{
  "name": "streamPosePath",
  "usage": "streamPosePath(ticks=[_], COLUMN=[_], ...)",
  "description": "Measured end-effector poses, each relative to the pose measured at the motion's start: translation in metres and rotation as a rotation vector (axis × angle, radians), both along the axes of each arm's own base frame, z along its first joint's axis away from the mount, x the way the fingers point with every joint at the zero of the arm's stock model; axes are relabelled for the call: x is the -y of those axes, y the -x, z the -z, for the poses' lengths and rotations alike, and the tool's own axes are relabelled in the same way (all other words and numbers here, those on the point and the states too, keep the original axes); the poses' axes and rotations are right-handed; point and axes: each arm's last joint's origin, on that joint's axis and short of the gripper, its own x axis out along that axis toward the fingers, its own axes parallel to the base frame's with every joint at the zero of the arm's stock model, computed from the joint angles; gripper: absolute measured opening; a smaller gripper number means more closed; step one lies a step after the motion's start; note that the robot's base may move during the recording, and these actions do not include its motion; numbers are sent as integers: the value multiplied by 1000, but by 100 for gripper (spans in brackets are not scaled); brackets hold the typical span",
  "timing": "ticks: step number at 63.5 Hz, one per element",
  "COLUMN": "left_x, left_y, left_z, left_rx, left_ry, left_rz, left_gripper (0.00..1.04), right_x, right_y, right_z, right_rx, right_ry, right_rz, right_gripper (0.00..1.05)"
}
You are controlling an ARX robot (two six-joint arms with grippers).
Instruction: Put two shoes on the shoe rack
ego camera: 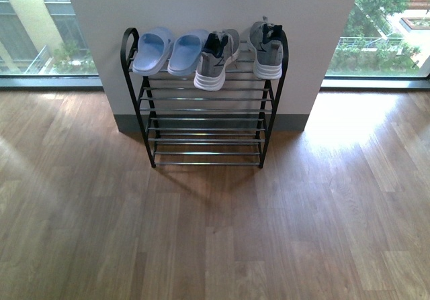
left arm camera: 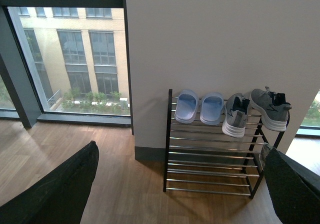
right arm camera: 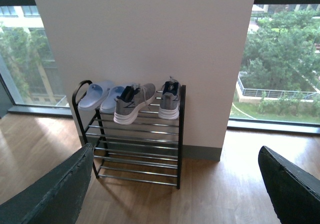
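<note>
Both sneakers (ego camera: 216, 62) and slides (ego camera: 168, 50) sit atop the rack (ego camera: 205, 122) against a white wall (ego camera: 215, 5); both grippers (left arm camera: 175, 194) (right arm camera: 175, 194) spread wide, empty

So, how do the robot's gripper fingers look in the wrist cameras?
Only the fingers show. Left gripper: broad dark fingers, nearly black, rounded, with a matte, slightly rough surface. Right gripper: similar fingers, dark grey-green. No cables or markings visible. The front view shows neither arm.
</note>
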Motion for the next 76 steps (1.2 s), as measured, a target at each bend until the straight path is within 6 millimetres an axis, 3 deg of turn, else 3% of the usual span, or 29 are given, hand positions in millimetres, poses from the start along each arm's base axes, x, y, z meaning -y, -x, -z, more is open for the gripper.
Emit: streamPosePath(ticks=[76], left_x=[0], left_y=[0], left_z=[0], left_rx=[0], left_ry=[0], left_rz=[0], left_gripper=[95], right_x=[0], right_y=[0], right_z=[0], right_rx=[0], right_ry=[0], right_rz=[0], right_gripper=[95])
